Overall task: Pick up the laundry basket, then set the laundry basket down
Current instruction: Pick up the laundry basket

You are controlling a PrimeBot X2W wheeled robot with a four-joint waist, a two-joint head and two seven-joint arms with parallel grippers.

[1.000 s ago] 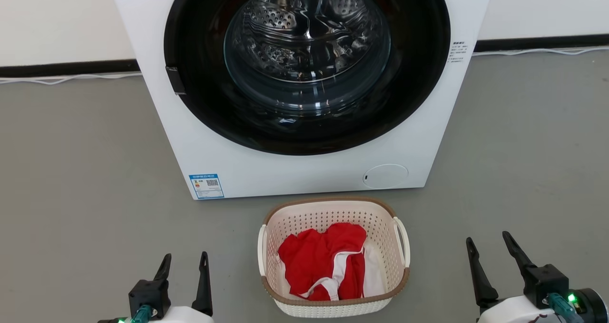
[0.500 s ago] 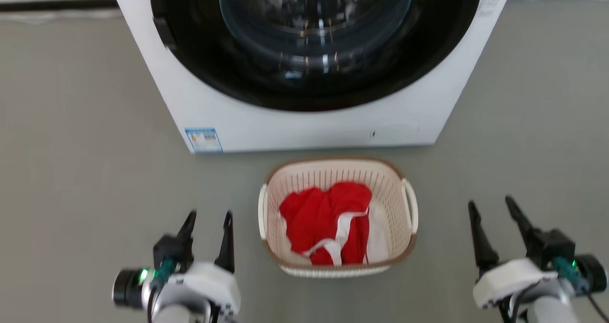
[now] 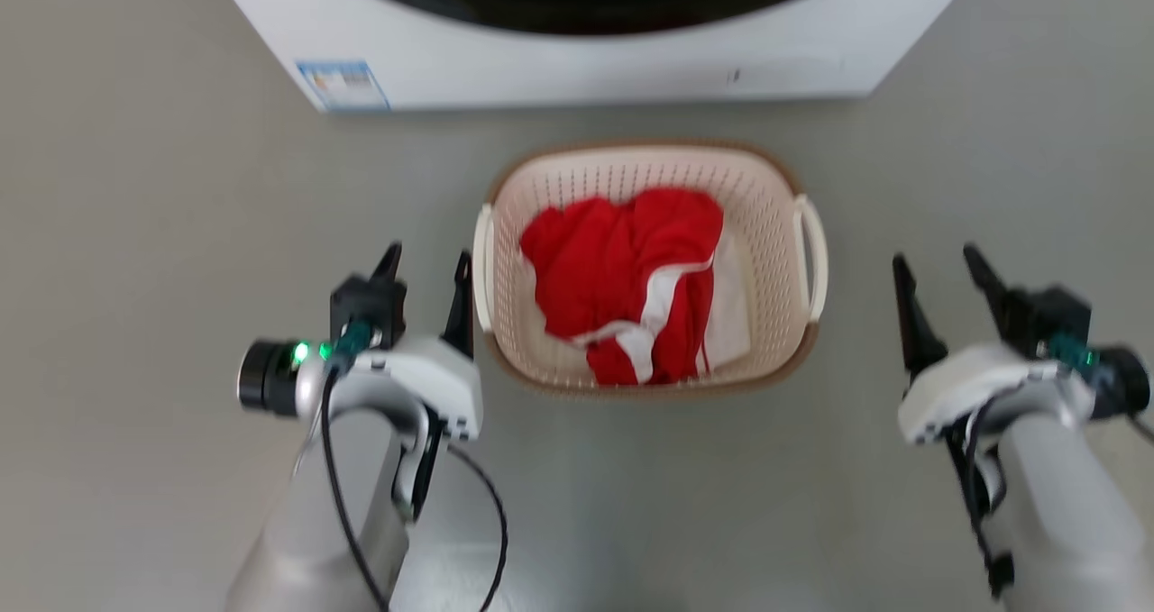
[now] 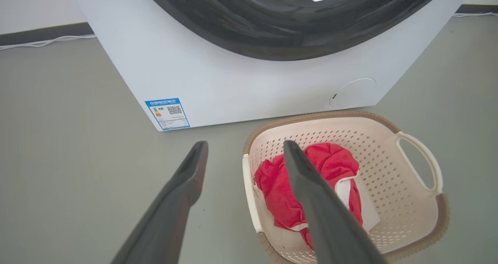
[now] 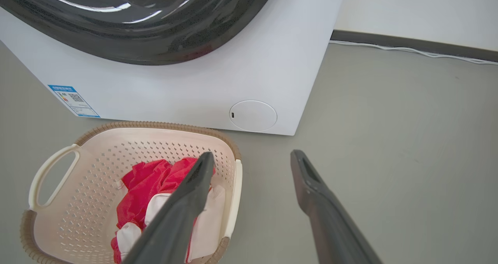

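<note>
basket lay unlifted just beside the left gripper, farther from the right gripper; both pairs of fingers wide, empty. lifting, set-down remained.

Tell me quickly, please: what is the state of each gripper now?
Left gripper: open, holding nothing, close beside the laundry basket.
Right gripper: open, holding nothing, apart from the basket.
</note>
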